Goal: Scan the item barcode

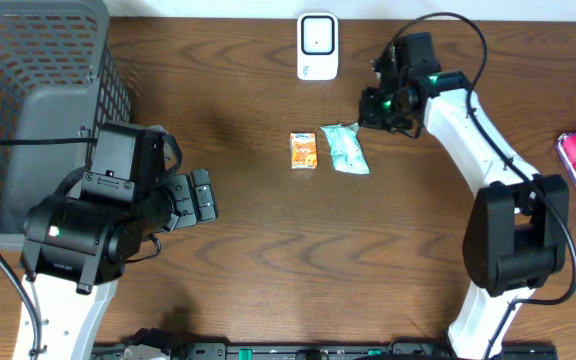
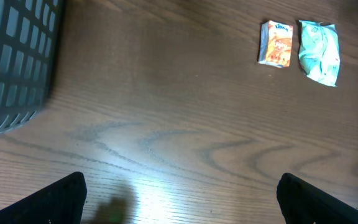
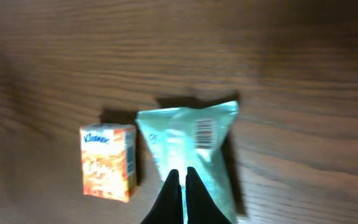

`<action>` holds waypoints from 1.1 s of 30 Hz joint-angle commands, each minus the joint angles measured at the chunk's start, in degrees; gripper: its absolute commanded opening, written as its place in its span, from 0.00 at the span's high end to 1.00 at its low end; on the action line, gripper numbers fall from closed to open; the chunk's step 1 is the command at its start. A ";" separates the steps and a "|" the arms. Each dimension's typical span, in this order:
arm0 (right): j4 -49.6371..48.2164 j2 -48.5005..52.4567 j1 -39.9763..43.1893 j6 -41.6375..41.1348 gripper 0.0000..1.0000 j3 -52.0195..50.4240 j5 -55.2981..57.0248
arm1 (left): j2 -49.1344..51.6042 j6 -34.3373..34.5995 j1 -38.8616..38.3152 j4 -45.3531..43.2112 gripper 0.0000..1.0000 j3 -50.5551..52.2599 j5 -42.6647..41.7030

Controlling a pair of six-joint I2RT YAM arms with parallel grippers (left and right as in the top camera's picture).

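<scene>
Closest to the lens, the right end effector (image 3: 179, 186) stood pinched shut, its tips over the far end of the teal packet (image 3: 191, 149). It was clear of the wrapper. That packet lay flat on the counter (image 1: 268, 250), barcode (image 3: 205, 132) up, just right of an orange tissue pack (image 3: 109, 163). What looked like the white scanner (image 1: 317, 46) sat apart at the far edge. The left end effector (image 2: 179, 205) gaped wide, well to the left. By appearance the task was barely begun: lifting, presenting and scanning remained.
</scene>
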State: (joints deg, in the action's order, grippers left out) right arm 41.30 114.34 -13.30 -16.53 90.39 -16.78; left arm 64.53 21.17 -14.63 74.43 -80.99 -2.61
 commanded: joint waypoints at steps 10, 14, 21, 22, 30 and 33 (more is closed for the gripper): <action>-0.13 4.02 -7.67 -4.24 0.99 -5.42 15.72 | 0.20 0.35 0.22 0.11 0.02 -0.22 0.72; -3.65 5.84 -8.28 -4.68 0.99 -9.07 16.22 | 0.20 0.33 0.22 0.11 0.02 -0.22 0.74; -0.96 4.79 -8.76 -4.66 0.99 -8.85 8.61 | 0.20 0.33 0.22 0.11 0.02 -0.22 0.74; -0.35 4.09 -8.76 -4.66 0.99 -8.26 8.41 | 0.20 0.35 0.22 0.11 0.02 -0.22 0.72; -3.15 -2.73 -8.44 -4.00 0.98 -4.13 21.44 | 0.20 0.35 0.22 0.11 0.02 -0.22 0.74; -5.73 -2.16 -8.50 -4.00 0.96 -4.28 23.96 | 0.20 0.35 0.22 0.11 0.02 -0.22 0.74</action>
State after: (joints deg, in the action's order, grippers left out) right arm 36.95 113.78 -21.61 -20.38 84.75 0.75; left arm 64.53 21.17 -14.63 74.43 -80.99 -2.61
